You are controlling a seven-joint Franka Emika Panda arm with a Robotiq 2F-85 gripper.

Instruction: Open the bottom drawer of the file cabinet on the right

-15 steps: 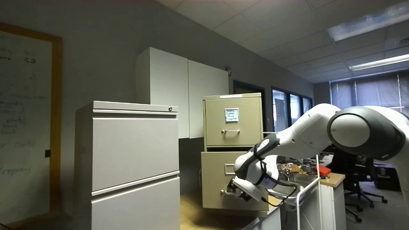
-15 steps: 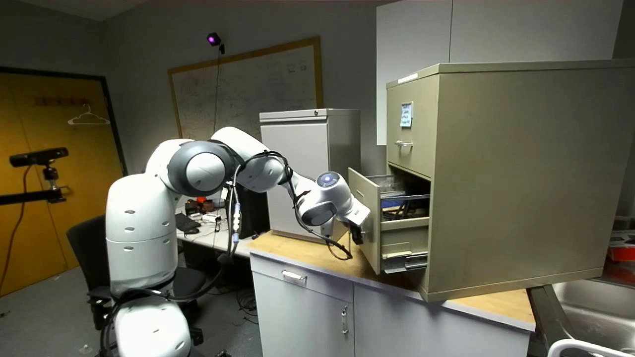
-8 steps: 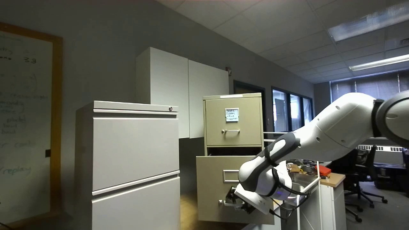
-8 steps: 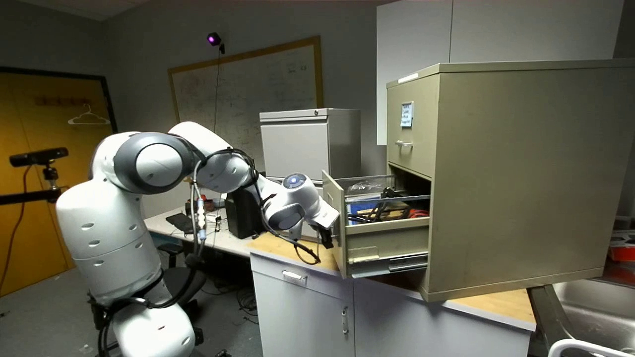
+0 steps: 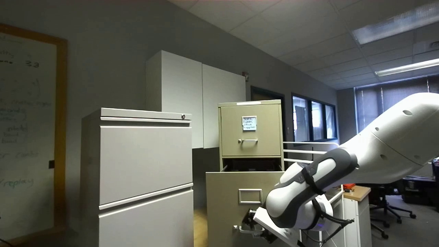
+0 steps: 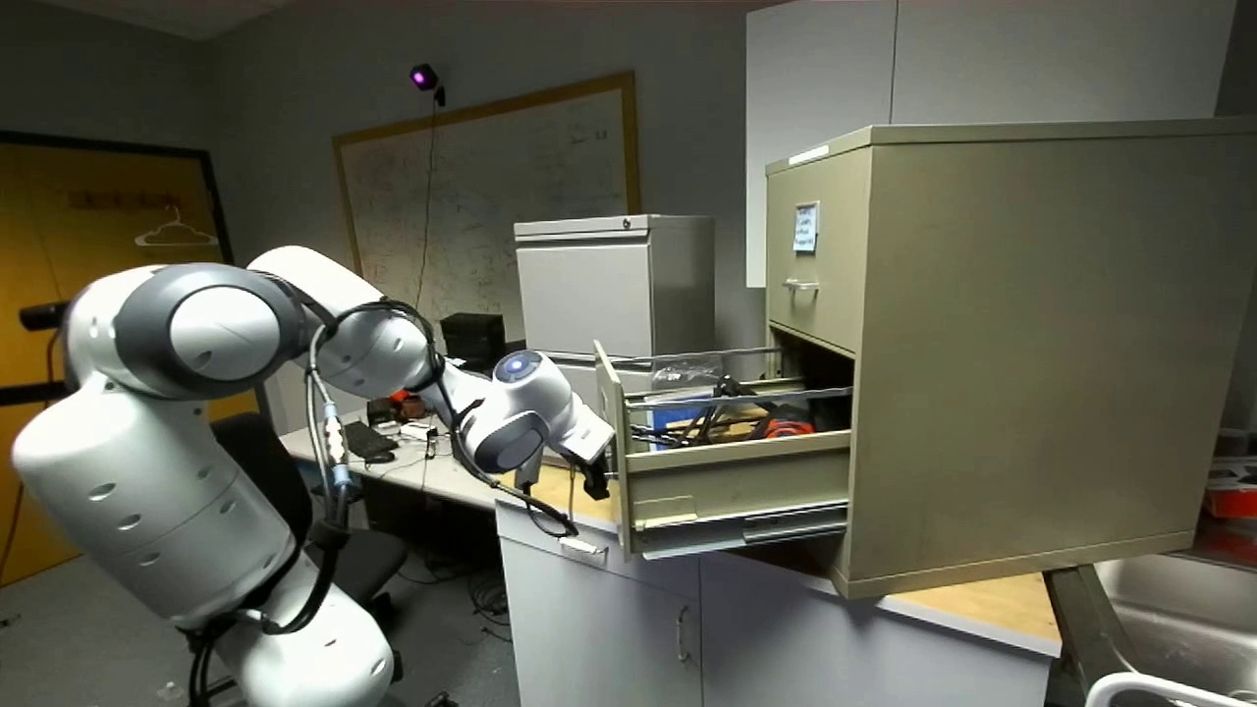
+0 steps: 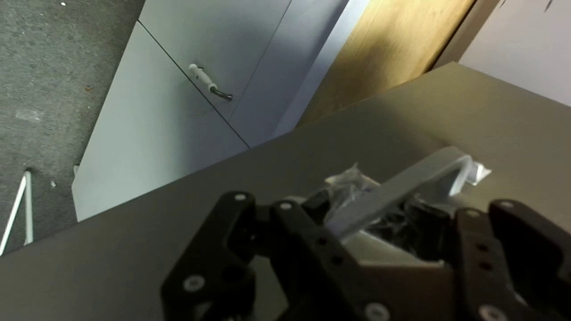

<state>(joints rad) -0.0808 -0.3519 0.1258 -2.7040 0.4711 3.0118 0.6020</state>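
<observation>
The tan file cabinet stands on the wooden counter, its upper drawer shut. Its bottom drawer is pulled far out; in an exterior view its side and the cables and clutter inside show. My gripper is at the drawer front, at the silver handle. In the wrist view my gripper has its black fingers apart, with the handle running between them and crinkled clear plastic by the tips. The exact finger contact is dark and partly hidden.
A pale grey cabinet stands beside the tan one. White base cupboards are under the counter. A sink is beside the tan cabinet. A desk and a chair are near the arm.
The bottom drawer has slid much farther out of the cabinet, showing more of its contents. My gripper and arm have moved back with it, staying at the handle.
</observation>
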